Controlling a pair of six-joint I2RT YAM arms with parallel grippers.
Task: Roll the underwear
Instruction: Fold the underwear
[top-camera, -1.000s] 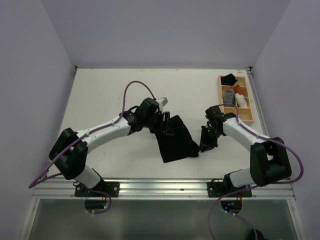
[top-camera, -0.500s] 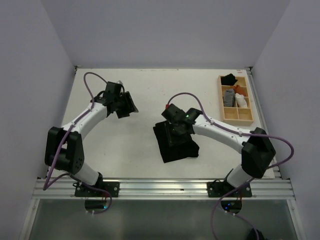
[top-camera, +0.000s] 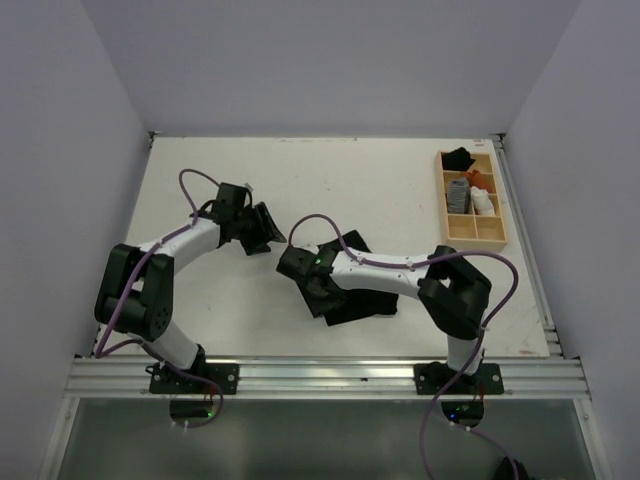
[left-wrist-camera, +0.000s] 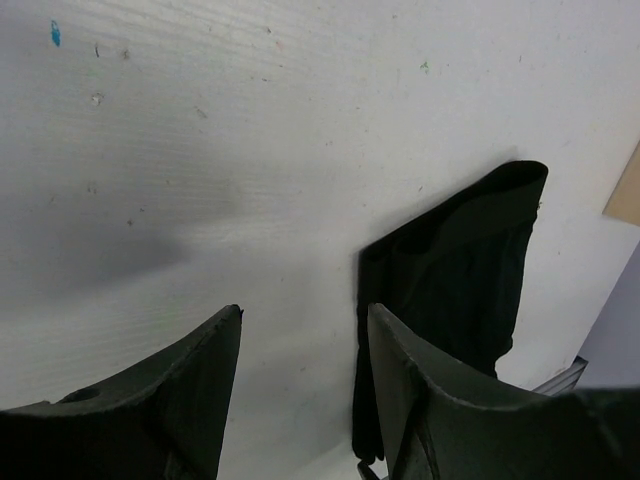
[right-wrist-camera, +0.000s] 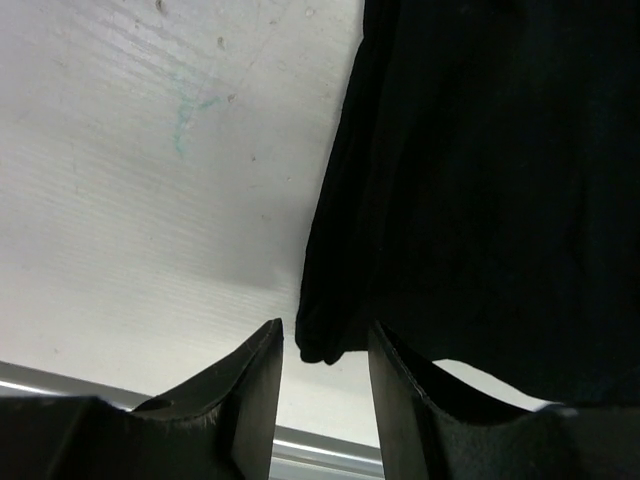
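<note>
The black underwear (top-camera: 372, 300) lies flat on the white table, partly under my right arm. It also shows in the left wrist view (left-wrist-camera: 455, 265) and in the right wrist view (right-wrist-camera: 480, 190). My right gripper (top-camera: 323, 297) reaches across to the garment's near left corner. In the right wrist view the gripper (right-wrist-camera: 325, 332) is open, with that rounded corner lying between its fingertips, not pinched. My left gripper (top-camera: 264, 228) is open and empty over bare table, left of the garment's far corner. It is also open in the left wrist view (left-wrist-camera: 303, 315).
A wooden tray (top-camera: 497, 205) with compartments stands at the back right and holds a black cloth (top-camera: 459, 157), a grey striped roll (top-camera: 458, 193) and a white roll (top-camera: 482, 203). The table's metal front rail (top-camera: 330, 375) runs just below the garment.
My right gripper has moved from the middle of the underwear to its near left corner. My left gripper has come slightly right and nearer, toward the garment. The underwear's left edge looks folded over.
</note>
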